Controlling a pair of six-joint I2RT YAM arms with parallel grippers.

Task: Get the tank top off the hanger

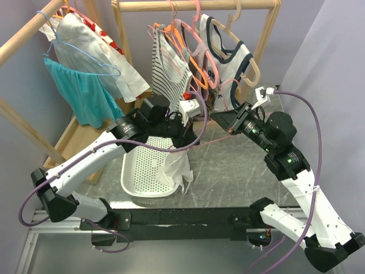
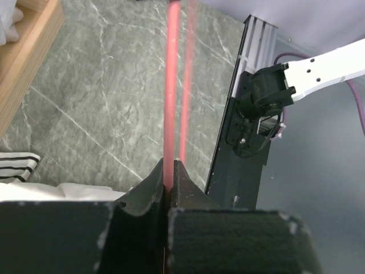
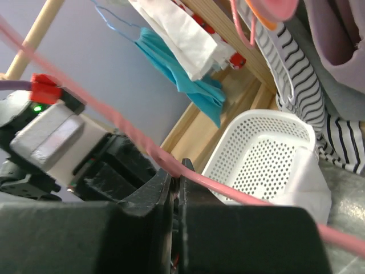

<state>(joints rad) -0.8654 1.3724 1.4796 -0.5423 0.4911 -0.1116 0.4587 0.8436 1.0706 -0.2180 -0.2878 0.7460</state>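
Observation:
Both grippers are shut on a thin pink hanger (image 1: 212, 137) held well above the table, with no garment on it. My left gripper (image 1: 183, 123) pinches its bar (image 2: 170, 103) between closed jaws (image 2: 169, 166). My right gripper (image 1: 221, 121) pinches another stretch of the bar (image 3: 245, 198) at its closed jaws (image 3: 175, 171). A white garment (image 1: 178, 166), seemingly the tank top, drapes over the right rim of the white perforated basket (image 1: 140, 171). It also shows in the right wrist view (image 3: 311, 185).
A wooden clothes rack (image 1: 194, 5) stands behind, carrying a striped top (image 1: 166, 68), a white top with navy trim (image 1: 231, 54) and several hangers. A second rail on the left holds a teal garment (image 1: 80, 94) and a white shirt (image 1: 100, 54).

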